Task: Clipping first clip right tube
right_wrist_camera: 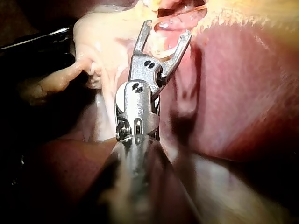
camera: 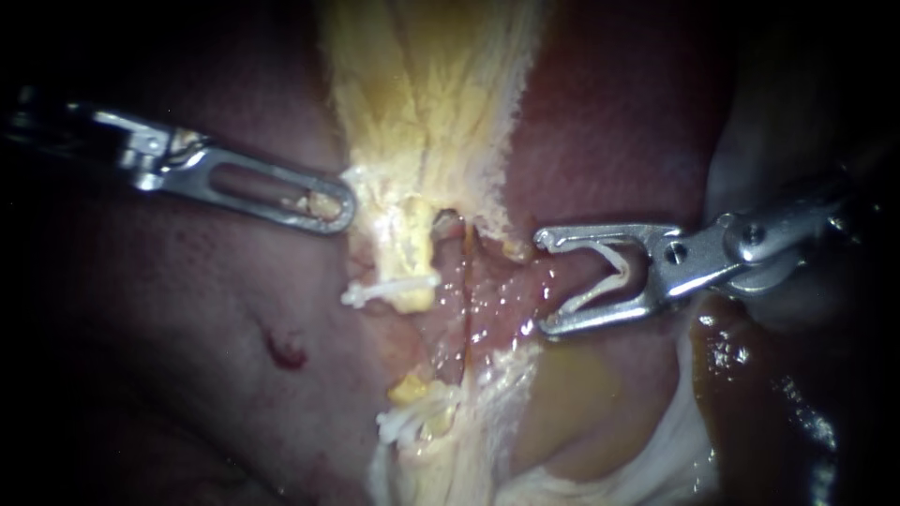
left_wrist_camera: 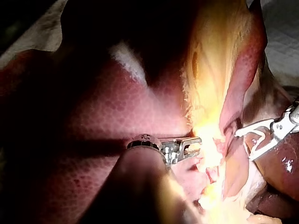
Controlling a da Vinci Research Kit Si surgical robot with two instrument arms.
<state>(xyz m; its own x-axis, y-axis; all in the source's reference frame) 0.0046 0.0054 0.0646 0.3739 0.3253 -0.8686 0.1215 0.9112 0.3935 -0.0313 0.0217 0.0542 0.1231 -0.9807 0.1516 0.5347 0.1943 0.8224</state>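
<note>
My right instrument (camera: 542, 283) comes in from the right with its jaws wide apart, and a white V-shaped clip (camera: 614, 272) is seated between them, touching both. The jaw tips stand just right of a thin reddish tube (camera: 466, 281) and do not reach around it. Left of that tube runs a pale yellow tube (camera: 412, 248) with a white clip (camera: 389, 291) across it. My left instrument (camera: 345, 212) has slotted jaws closed on the edge of the pale yellow tissue (camera: 422, 84). The right wrist view shows the clip-bearing jaws (right_wrist_camera: 167, 28) facing wet tissue.
Dark red liver (camera: 187, 309) fills the left side, with a small bleeding spot (camera: 286, 351). A glossy red-brown lobe of tissue lies at the lower right. Frayed white and yellow tissue (camera: 422, 422) lies below the tubes. In the left wrist view, my right instrument (left_wrist_camera: 245, 144) is beyond the bright tissue.
</note>
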